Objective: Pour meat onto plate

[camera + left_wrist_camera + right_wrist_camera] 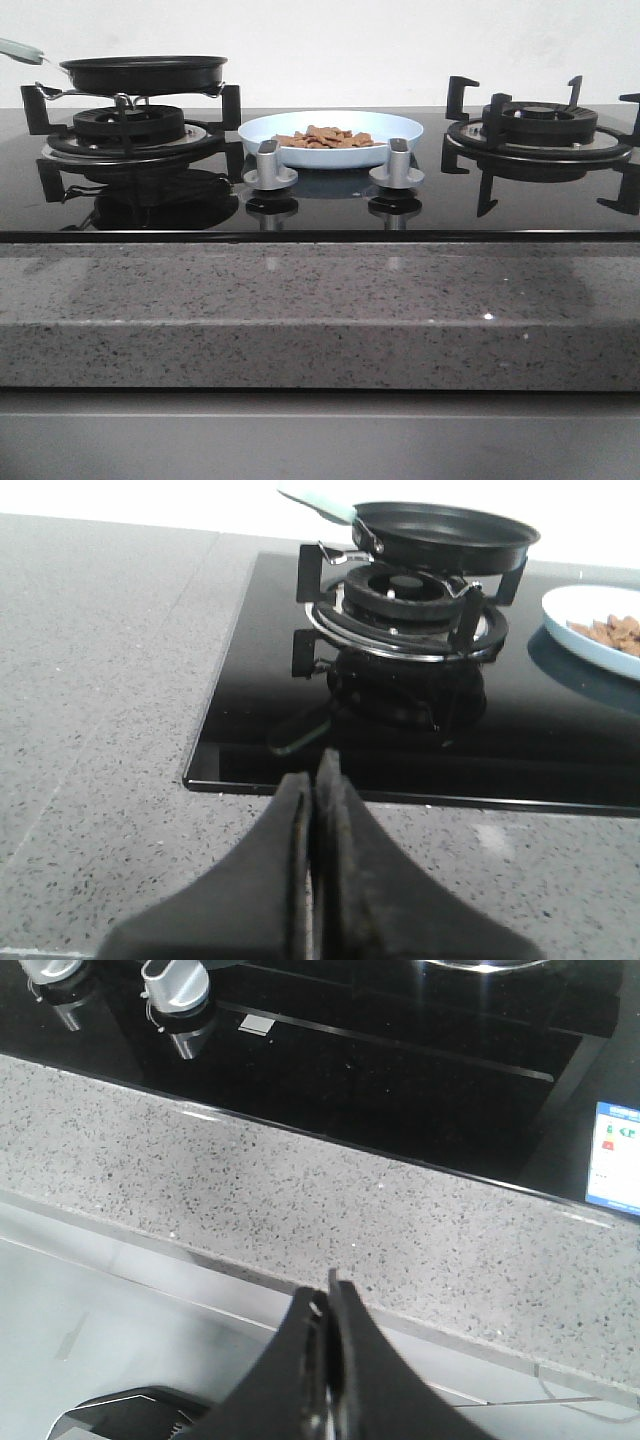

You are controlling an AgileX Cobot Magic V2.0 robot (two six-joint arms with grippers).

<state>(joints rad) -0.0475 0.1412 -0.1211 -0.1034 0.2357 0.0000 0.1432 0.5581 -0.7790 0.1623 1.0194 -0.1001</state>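
Front view: the meat (pixel 325 137) lies heaped on the plate (pixel 405 127) between the burners, right of the pan (pixel 145 73).

Left wrist: the left tool (pixel 313 790) is pressed together, empty.

Right wrist: the right tool (pixel 327 1305) likewise; both should stay clear.

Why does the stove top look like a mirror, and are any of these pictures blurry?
Front view: the glossy black glass mirrors the knobs and burner. Left wrist view: the shut left tool is soft, the pan sharper. Right wrist view: the right tool blurs.
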